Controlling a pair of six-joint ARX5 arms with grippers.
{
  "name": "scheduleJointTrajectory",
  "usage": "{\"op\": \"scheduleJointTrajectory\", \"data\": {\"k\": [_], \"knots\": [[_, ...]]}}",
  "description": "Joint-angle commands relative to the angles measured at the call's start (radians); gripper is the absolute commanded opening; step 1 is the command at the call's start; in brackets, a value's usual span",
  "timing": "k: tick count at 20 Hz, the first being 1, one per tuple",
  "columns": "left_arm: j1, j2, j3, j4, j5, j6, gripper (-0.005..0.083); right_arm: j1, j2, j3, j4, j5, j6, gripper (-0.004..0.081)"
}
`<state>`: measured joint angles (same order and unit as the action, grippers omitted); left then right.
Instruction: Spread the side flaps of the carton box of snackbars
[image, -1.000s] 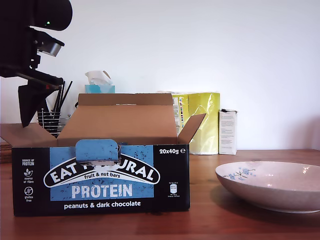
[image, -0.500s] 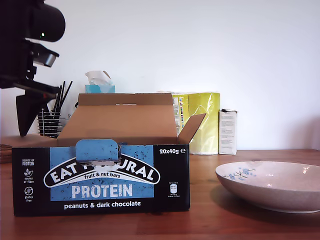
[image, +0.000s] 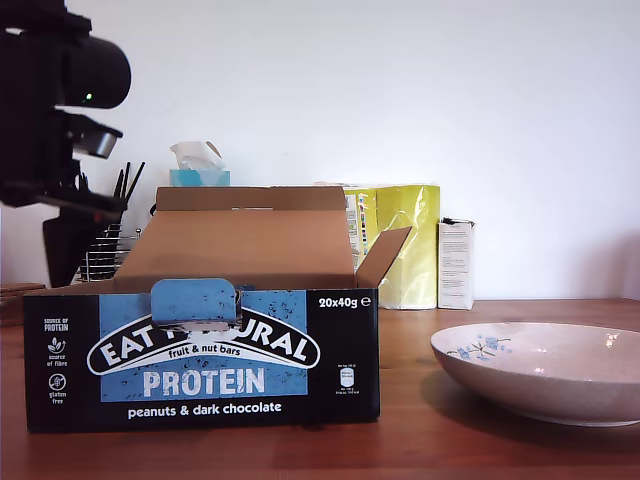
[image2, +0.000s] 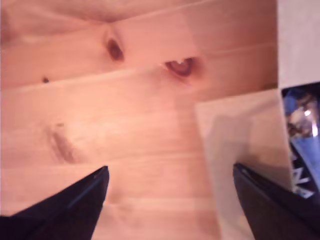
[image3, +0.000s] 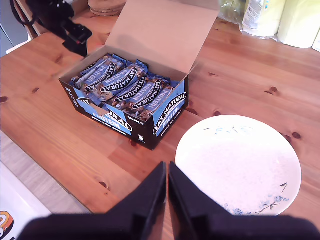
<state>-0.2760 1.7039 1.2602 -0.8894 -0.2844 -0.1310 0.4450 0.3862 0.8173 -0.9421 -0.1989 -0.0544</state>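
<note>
knotty pine table (image: 480, 450), white wall behind. the wide black-and-blue carton box of snackbars (image: 200, 360) stands at the exterior view's left, lid up. its short brown cardboard side flaps (image: 385, 255) judge light, thin and easily creased; push near the free edge. one flap (image2: 240, 145) lies flat, the other slants half-raised. my first hand (image2: 170, 180) gapes wide, empty, beside the flat flap. my second hand (image3: 167, 172) is clenched on nothing, well apart.

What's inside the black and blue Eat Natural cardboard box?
The black-and-blue cardboard box holds a packed row of blue-wrapped snack bars. Anything beneath that top layer is covered.
</note>
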Motion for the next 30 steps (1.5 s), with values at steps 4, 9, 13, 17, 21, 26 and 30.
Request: {"op": "scheduleJointTrajectory", "data": {"k": [4,9,13,17,21,26,30], "knots": [[0.012,0.026,-0.076,0.032,0.035,0.006,0.0725,0.0,0.003,0.015,0.018,-0.002,-0.006,-0.0013],[0.011,0.019,-0.072,0.053,0.076,0.033,0.0724,0.0,0.003,0.015,0.018,-0.001,-0.006,-0.0013],[0.009,-0.056,-0.069,0.043,0.106,0.036,0.0724,0.0,0.003,0.015,0.018,-0.001,-0.006,-0.0013],[0.005,-0.193,-0.069,0.045,0.19,0.051,0.0724,0.0,0.003,0.015,0.018,-0.001,-0.006,-0.0013],[0.005,-0.325,-0.069,0.06,0.335,0.123,0.0724,0.0,0.003,0.015,0.018,-0.001,-0.008,-0.0013],[0.005,-0.467,-0.11,0.179,0.497,0.193,0.0293,0.0,0.003,0.015,0.023,-0.001,-0.031,-0.0013],[0.006,-0.551,-0.201,0.283,0.584,0.251,-0.0004,0.0,0.003,0.015,0.026,-0.005,0.017,-0.0013]]}}
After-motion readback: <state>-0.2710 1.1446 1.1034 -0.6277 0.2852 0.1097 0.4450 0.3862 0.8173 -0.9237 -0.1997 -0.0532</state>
